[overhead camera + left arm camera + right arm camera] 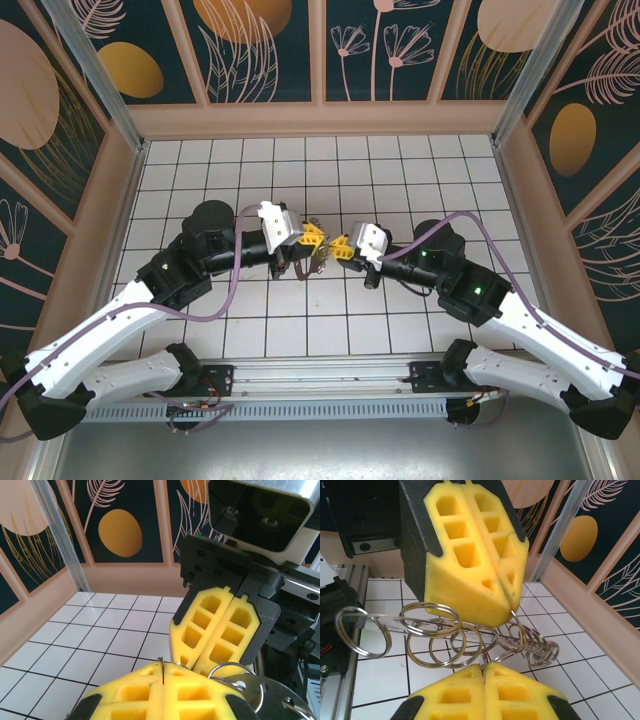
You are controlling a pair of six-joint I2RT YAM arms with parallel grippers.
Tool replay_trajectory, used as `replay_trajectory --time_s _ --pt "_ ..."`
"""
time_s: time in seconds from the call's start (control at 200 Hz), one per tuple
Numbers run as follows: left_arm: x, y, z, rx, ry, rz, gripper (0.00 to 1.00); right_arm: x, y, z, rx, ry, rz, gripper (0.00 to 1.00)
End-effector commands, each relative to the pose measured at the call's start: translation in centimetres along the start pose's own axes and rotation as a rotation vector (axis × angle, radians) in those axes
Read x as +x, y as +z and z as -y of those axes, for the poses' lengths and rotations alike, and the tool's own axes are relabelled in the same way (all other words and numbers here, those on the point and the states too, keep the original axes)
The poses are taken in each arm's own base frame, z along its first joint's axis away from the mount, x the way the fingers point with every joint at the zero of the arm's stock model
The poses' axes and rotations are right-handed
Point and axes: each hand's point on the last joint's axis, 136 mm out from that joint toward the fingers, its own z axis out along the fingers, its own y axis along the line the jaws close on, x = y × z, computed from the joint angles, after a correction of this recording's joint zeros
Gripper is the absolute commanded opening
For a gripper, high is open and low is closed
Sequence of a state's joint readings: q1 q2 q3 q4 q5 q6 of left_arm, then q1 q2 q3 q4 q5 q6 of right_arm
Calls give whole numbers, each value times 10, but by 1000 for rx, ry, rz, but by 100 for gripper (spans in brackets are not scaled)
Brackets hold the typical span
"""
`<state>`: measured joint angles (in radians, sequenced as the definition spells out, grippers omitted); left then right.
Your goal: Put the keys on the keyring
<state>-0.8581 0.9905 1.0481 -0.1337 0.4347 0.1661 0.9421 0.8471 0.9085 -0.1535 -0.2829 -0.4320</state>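
My left gripper (313, 238) and right gripper (340, 246) meet tip to tip above the table's middle, both shut. In the right wrist view a thin silver ring (521, 635) runs from the left gripper (511, 607) above down into my right gripper (484, 666), where a small red sliver shows at the slit. Several silver rings (437, 640) hang linked beside it, with a flat silver key (352, 616) through one. In the left wrist view my left gripper (163, 666) pinches a thin metal edge, and a key (247, 687) hangs to the right. I cannot tell which loop is the keyring.
White tiled floor (330, 180) is ringed by tan walls (320, 120). The bunch of rings and keys (305, 262) hangs just under the left gripper. Both arms' cables loop over the floor.
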Motion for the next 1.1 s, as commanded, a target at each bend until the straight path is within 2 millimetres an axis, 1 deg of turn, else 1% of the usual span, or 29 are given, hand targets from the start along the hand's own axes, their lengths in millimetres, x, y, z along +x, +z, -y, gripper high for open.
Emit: replay_trajectory --time_s 0.0,0.145,0.225,0.33,0.4,0.5,0.566,0.706,0.806,0.901,0.996,1.096 --pt "-19 -4 6 28 14 79 0 -6 4 -1 -21 -4 27 0" --pt "-17 -2 5 24 8 81 0 -10 5 -10 -75 -6 49 0" --pt "-16 -2 4 21 9 79 0 -7 6 -10 -72 -3 40 1" --pt "-16 -1 3 18 11 75 0 -6 3 -6 -46 -1 34 11" --pt "-17 -1 3 18 15 75 0 -9 -2 -3 -19 2 50 21" --pt "-19 -2 3 18 18 76 0 -11 -11 7 53 14 62 28" --pt "-20 -4 5 25 22 82 0 -12 -18 11 91 24 71 30" --pt "-23 -6 9 44 25 94 0 -15 -30 9 99 47 101 31" --pt "-24 -7 12 54 28 99 0 -24 -38 9 108 53 145 31" --pt "-23 -8 13 60 26 100 0 -36 -43 15 137 50 192 29" --pt "-23 -8 13 61 24 101 0 -45 -42 20 137 57 225 28" --pt "-23 -9 14 64 22 100 0 -45 -33 24 105 83 216 23"
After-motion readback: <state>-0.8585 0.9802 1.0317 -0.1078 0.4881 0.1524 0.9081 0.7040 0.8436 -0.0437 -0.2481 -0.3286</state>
